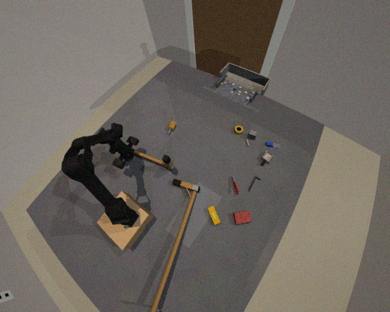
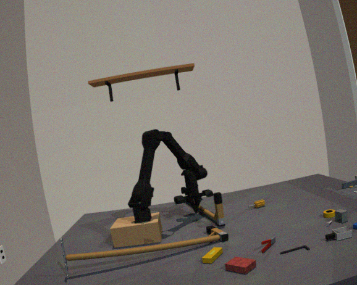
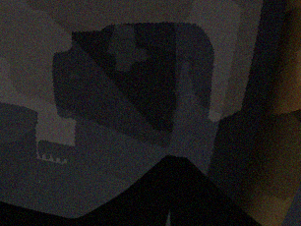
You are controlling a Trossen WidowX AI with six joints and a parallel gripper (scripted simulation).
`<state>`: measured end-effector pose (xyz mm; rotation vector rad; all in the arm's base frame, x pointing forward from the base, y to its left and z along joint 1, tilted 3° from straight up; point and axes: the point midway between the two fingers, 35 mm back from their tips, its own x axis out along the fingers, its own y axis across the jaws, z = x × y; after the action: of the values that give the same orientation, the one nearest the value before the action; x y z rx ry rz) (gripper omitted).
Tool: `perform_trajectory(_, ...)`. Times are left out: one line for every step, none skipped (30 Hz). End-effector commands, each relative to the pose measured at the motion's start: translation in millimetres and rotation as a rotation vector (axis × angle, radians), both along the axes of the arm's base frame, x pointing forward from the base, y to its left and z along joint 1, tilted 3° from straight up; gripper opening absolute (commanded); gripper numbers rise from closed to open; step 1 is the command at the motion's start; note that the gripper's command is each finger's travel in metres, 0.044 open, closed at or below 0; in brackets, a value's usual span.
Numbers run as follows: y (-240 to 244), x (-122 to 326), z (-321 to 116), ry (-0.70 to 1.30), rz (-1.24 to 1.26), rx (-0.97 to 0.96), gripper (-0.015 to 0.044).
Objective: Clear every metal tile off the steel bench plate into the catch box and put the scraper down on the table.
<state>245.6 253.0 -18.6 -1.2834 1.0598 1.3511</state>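
My gripper (image 1: 132,154) (image 2: 197,210) (image 3: 178,157) is shut and empty, low beside the handle of a shorter wooden tool (image 1: 152,159) (image 2: 208,214) (image 3: 285,152). That tool has an upright black-topped grip at its near end. A long wooden-handled tool (image 1: 177,243) (image 2: 142,248) lies across the front of the table, with a black-and-wood grip at one end and a thin wide crosspiece at the other. Several small tiles (image 1: 247,98) lie on the bluish plate (image 1: 241,98) at the far end, before the grey catch box (image 1: 245,81). Which tool is the long scraper is not certain.
A yellow screwdriver (image 1: 172,125) (image 2: 259,203) lies beyond the gripper. A yellow box (image 1: 214,215) (image 2: 212,255), a red block (image 1: 242,217) (image 2: 240,265), red pliers (image 1: 236,186), a hex key (image 1: 253,184) and a yellow tape ring (image 1: 239,130) (image 2: 329,213) lie to the right.
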Motion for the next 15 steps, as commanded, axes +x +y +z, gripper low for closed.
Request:
perform_trajectory(0.6, 2.4, -1.5, 0.006, 0.005, -0.003, 0.0)
perform_trajectory(0.8, 3.3, -1.4, 0.005, 0.005, -0.003, 0.0)
perform_trajectory(1.1, 4.3, -1.4, 0.005, 0.005, -0.003, 0.0)
perform_trajectory(1.4, 5.3, -1.3, 0.005, 0.005, -0.003, 0.0)
perform_trajectory(1.7, 6.2, -1.2, 0.005, 0.005, -0.003, 0.0)
perform_trajectory(2.0, 7.2, -1.2, 0.005, 0.005, -0.003, 0.0)
perform_trajectory(2.2, 8.2, -1.1, 0.005, 0.005, -0.003, 0.0)
perform_trajectory(2.5, 9.2, -1.0, 0.005, 0.005, -0.003, 0.0)
perform_trajectory(2.8, 10.1, -1.0, 0.005, 0.005, -0.003, 0.0)
perform_trajectory(3.0, 11.1, -0.9, 0.005, 0.005, -0.003, 0.0)
perform_trajectory(3.3, 12.1, -0.8, 0.005, 0.005, -0.003, 0.0)
perform_trajectory(3.6, 13.1, -0.8, 0.005, 0.005, -0.003, 0.0)
perform_trajectory(3.8, 14.0, -0.7, 0.005, 0.005, -0.003, 0.0)
perform_trajectory(4.1, 15.0, -0.7, 0.005, 0.005, -0.003, 0.0)
perform_trajectory(4.3, 16.0, -0.6, 0.005, 0.005, -0.003, 0.0)
